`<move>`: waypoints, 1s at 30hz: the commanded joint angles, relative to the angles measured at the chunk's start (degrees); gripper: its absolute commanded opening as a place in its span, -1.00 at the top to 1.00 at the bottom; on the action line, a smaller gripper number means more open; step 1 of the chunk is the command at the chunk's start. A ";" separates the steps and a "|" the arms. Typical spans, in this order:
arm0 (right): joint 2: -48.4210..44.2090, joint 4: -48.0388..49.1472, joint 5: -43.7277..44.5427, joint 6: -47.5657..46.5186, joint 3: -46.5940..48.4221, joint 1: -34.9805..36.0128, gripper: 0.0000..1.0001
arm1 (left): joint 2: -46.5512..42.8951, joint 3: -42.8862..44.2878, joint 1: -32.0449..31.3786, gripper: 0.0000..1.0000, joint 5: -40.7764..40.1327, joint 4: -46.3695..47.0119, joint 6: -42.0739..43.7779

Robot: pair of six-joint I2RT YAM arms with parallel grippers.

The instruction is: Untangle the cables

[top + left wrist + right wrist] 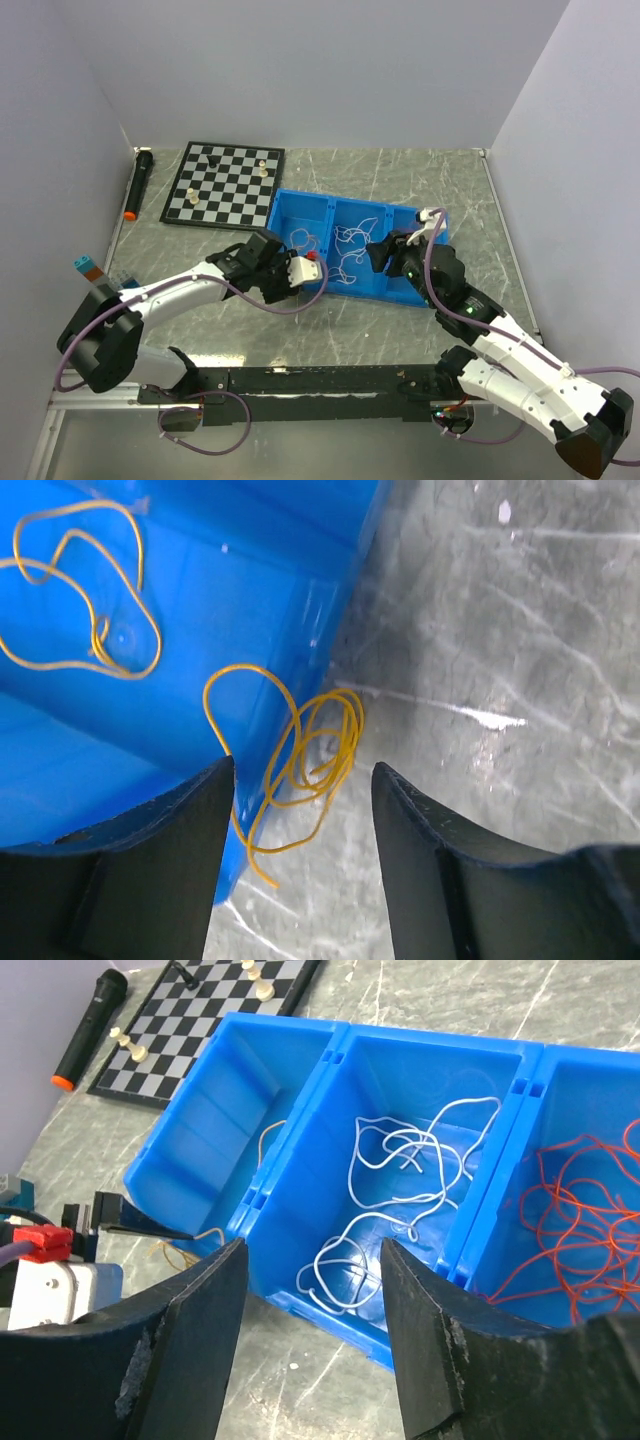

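Observation:
A blue tray (300, 1175) has three compartments. White cables (400, 1165) lie tangled in the middle one, red-orange cables (580, 1210) in the right one, and a yellow cable (90, 610) in the left one. A second yellow cable bundle (310, 760) hangs over the tray's near left wall (280, 630) onto the table. My left gripper (300, 770) is open and empty just above that bundle, at the tray's front left corner (320, 280). My right gripper (312, 1250) is open and empty over the tray's front wall, before the white cables (345, 250).
A chessboard (225, 185) with a few pieces lies behind the tray on the left. A black marker-like stick with an orange tip (138, 185) lies at the far left. A small blue and orange block (87, 266) stands by the left wall.

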 commanded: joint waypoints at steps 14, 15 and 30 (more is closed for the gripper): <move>-2.12 1.49 -0.09 0.87 -1.60 -0.29 -0.08 | 3.41 0.22 -2.62 0.98 -3.98 5.16 -0.45; -2.30 1.58 -0.09 0.78 -1.52 -0.29 -0.07 | 3.24 1.01 -2.71 0.99 -3.90 4.55 -0.98; -3.35 1.93 -0.35 1.04 -2.39 -0.29 0.03 | -2.12 21.41 -2.53 0.99 6.03 -16.28 -8.36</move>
